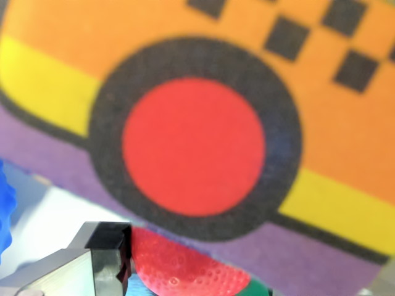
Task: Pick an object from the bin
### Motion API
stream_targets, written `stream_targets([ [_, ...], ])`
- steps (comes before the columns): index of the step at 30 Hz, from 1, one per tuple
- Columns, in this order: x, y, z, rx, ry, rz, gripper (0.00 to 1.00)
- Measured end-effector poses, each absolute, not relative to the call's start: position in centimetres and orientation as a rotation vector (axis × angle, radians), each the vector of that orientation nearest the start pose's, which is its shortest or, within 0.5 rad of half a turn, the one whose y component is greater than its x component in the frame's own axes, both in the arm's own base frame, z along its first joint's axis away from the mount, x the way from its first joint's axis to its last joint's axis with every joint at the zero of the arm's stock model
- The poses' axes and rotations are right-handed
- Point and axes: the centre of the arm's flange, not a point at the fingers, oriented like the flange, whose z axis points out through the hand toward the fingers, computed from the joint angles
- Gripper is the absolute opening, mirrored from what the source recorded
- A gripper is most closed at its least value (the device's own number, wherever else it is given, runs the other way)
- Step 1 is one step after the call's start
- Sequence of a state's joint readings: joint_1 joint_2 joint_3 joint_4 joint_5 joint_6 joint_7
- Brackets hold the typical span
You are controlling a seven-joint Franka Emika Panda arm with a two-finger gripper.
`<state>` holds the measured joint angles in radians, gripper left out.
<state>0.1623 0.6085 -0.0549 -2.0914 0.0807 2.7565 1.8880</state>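
Objects of the bin filled your wrist view very closely, so that most of them were blurred. At the bottom left, one grey metal part of the gripper (92, 262) stood with a black finger pad (114, 246) on its inner side. You saw only this one finger, therefore you cannot tell whether the fingers were released or clenched, and you cannot tell whether they were grasping anything.

Just beside the pad, toward the wrist view's right, lay a red dimpled object (185, 271) with small round marks on its surface. It seemed to touch the pad, but the blur did not let you be sure. A small green piece (259, 288) showed at its right end, at the bottom edge. At the far left edge, a blue ridged object (5, 206) came only partly into view, above a pale shiny surface (43, 216).

In front of the red object, a flat printed item (308, 111) covered the upper part of the view. It carried a big red circle (194, 147) inside a black ring, an orange field with black squares, yellow bands and a purple border. It was tilted, going down toward the wrist view's right.
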Motion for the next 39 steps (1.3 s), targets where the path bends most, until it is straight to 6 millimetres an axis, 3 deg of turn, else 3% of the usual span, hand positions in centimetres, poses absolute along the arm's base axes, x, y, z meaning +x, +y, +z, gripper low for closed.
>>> stream_targets([
  [7, 57.8, 5.8, 14.0, -1.867, 2.465, -0.045, 0.0],
  [16, 57.7, 5.8, 16.5, -1.869, 2.467, -0.038, 0.0],
  [39, 57.3, 5.8, 25.4, -1.879, 2.48, -0.022, 0.0],
])
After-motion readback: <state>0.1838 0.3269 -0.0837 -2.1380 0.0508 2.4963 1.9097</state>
